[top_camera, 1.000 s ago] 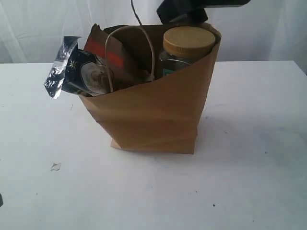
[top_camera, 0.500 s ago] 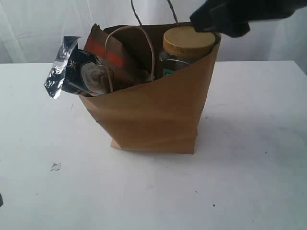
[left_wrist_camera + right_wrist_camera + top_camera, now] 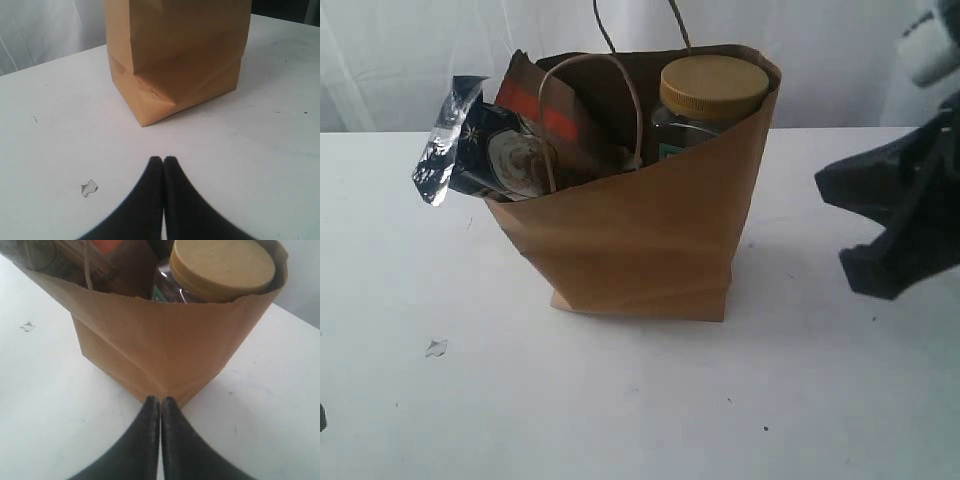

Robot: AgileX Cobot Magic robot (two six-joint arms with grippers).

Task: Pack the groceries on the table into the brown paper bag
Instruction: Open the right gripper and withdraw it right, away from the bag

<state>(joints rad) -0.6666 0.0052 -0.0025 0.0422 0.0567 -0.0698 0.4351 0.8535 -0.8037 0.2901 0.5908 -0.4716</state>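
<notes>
Right tool [image 3: 160,400] together, blurred in exterior view; left tool [image 3: 163,160] together; paper bag [image 3: 650,240] hides tan-lidded jar [image 3: 714,86] body

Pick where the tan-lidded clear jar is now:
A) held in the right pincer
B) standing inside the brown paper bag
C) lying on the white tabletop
B: the tan-lidded clear jar stands inside the upright brown kraft paper bag, its lid level with the rim.

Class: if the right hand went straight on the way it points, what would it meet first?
Probably the upright brown kraft paper bag, at its lower corner fold; the shut right hand aims right at it, though depth is unclear.
</notes>
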